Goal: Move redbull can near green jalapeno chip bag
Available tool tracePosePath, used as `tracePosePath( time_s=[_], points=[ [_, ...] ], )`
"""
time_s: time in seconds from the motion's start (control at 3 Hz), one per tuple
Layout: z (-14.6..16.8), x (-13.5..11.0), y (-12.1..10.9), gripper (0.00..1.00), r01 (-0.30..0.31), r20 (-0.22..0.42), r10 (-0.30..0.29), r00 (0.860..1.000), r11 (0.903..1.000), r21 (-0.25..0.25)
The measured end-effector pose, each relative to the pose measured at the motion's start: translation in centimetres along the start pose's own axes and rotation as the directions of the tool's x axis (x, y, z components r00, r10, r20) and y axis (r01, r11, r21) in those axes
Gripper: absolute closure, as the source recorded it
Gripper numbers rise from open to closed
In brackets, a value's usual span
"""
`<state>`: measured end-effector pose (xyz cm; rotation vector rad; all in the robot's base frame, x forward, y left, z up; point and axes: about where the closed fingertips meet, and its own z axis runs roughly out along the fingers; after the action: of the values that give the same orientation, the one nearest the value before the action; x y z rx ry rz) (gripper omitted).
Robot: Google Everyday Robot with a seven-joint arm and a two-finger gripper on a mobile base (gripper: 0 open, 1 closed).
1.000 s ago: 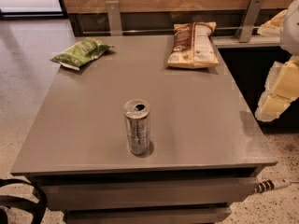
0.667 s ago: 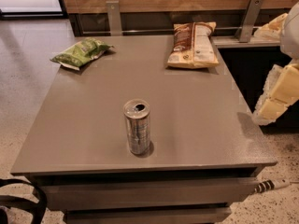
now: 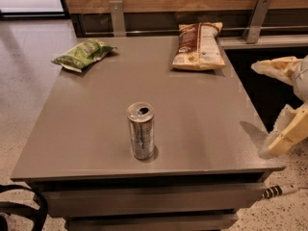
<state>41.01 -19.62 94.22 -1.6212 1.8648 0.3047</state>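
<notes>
One brown chip bag, green jalapeno chip bag well behind upright redbull can; gripper spread apart off table's right.

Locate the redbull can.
In the camera view the redbull can stands upright on the table near its front edge, far from the green jalapeno chip bag at back left; the gripper hangs off the right edge.
</notes>
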Motion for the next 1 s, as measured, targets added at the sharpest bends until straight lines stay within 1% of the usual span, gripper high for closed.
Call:
tracePosePath(
  time_s=[0.33,0.67,1.0],
  points=[
    [2.0,-2.3,2.3,0.00,0.038,0.216,-0.021,0.976,0.9966,-0.073],
    [2.5,-7.1,3.7,0.00,0.078,0.458,-0.007,0.889,0.9876,-0.136],
    [2.4,-12.4,4.0,0.00,0.072,0.635,0.055,0.771,0.9825,-0.172]
  ],
)
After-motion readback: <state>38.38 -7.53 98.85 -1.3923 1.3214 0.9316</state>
